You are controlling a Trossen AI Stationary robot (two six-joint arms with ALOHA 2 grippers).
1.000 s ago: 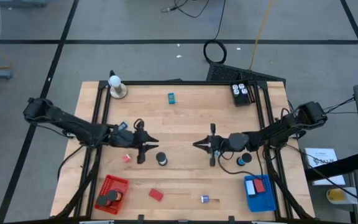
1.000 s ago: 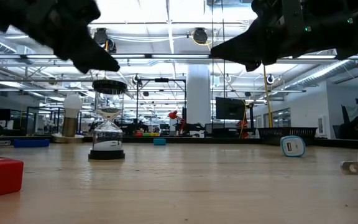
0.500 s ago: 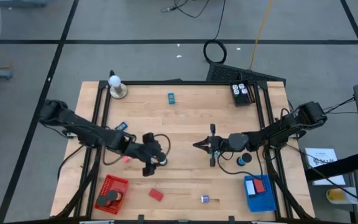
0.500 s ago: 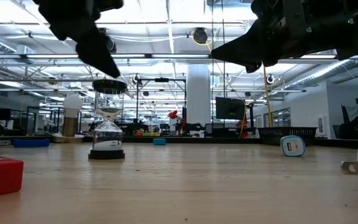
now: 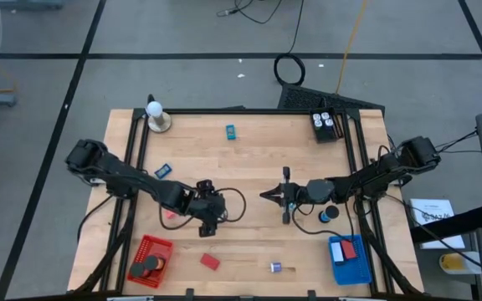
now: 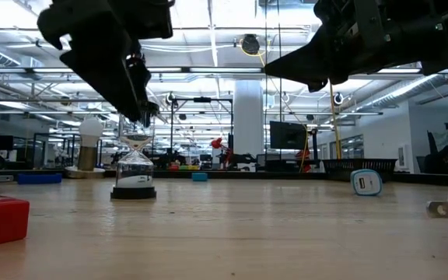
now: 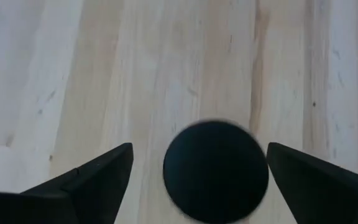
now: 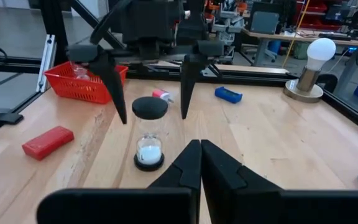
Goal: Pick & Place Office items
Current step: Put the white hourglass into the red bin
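A small hourglass point(image 8: 149, 133) with a black top and base stands upright on its base on the wooden table, left of centre. My left gripper point(image 5: 211, 214) is above it, pointing down and open. Its fingers point(image 8: 114, 84) stand on either side of the hourglass's black top point(image 7: 216, 171) with a gap on each side. In the low view my left gripper point(image 6: 141, 105) covers the top of the hourglass point(image 6: 134, 167). My right gripper point(image 8: 199, 146) is shut and empty. It hangs above the table's middle point(image 5: 266, 195), pointing toward the hourglass.
A red basket point(image 5: 151, 259) stands near left and a blue basket point(image 5: 350, 259) near right, both with items in them. Loose pieces: red block point(image 5: 210, 261), pink block point(image 5: 171, 213), blue block point(image 5: 163, 170), teal bit point(image 5: 231, 130), purple bit point(image 5: 275, 267), black disc point(image 5: 330, 214). A white ball on a tan base point(image 5: 156, 117) stands far left.
My left gripper has gone toward the table's right and near edge, tipped from level to pointing down, and come down over the hourglass. It stays open, and its fingers now stand on either side of the top. The hourglass has not moved.
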